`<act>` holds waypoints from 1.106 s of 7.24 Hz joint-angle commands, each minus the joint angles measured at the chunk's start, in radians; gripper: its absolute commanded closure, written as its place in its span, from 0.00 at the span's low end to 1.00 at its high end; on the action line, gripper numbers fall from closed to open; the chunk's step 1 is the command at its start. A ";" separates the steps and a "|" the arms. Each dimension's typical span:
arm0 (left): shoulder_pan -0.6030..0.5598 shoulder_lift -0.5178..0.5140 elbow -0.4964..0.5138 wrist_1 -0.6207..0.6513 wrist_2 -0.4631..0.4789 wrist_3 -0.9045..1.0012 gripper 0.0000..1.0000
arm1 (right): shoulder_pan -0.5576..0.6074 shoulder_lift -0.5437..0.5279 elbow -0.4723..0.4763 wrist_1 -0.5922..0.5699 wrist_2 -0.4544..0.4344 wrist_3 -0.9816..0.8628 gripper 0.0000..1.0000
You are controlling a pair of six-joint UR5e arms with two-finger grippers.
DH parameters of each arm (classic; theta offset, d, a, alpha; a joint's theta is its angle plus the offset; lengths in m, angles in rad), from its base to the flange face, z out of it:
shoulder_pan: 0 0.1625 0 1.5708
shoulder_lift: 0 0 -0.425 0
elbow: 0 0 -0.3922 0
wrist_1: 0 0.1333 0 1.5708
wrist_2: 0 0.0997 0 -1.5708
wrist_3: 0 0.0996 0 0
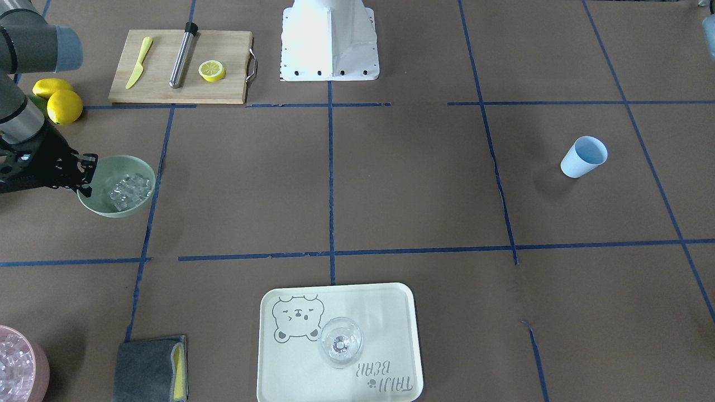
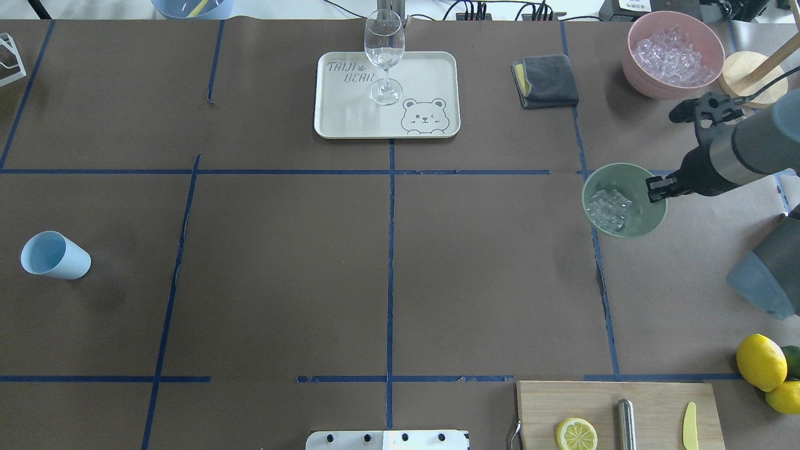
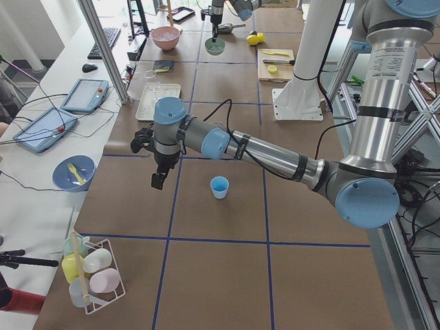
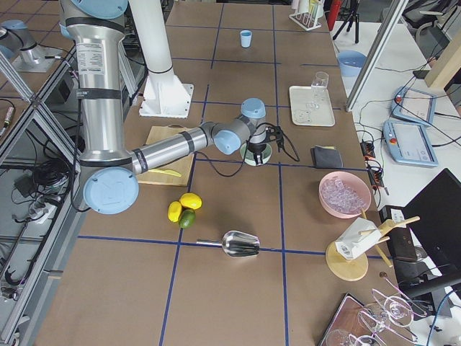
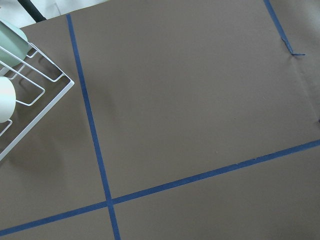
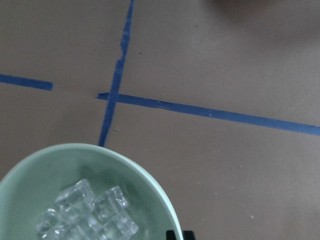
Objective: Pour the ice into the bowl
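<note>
The pale mint-green bowl (image 2: 644,220) is held above the table's right side and holds a heap of clear ice (image 2: 609,208). My right gripper (image 2: 655,189) is shut on the bowl's rim on the side nearest the arm. The bowl (image 1: 103,206), the ice (image 1: 129,190) and the gripper (image 1: 87,177) also show in the front view. The right wrist view shows the bowl (image 6: 150,185) and the ice (image 6: 87,215) close below. The empty light blue cup (image 2: 55,255) stands far left. My left gripper (image 3: 159,180) hangs left of the cup (image 3: 219,186); it is open.
A pink ribbed tub (image 2: 640,69) of ice stands behind the bowl. A grey cloth (image 2: 545,81), a tray (image 2: 350,119) with a wine glass (image 2: 383,56), lemons (image 2: 759,362), a cutting board (image 2: 656,400) and a cup rack (image 5: 30,95) are around.
</note>
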 commanded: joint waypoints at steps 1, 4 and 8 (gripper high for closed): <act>-0.022 -0.013 0.001 0.028 0.005 0.018 0.00 | 0.071 -0.092 -0.152 0.237 0.066 -0.052 1.00; -0.022 -0.013 -0.001 0.028 0.004 0.018 0.00 | 0.125 -0.111 -0.248 0.326 0.169 -0.046 0.92; -0.035 -0.012 -0.001 0.031 0.004 0.018 0.00 | 0.252 -0.095 -0.251 0.251 0.273 -0.066 0.00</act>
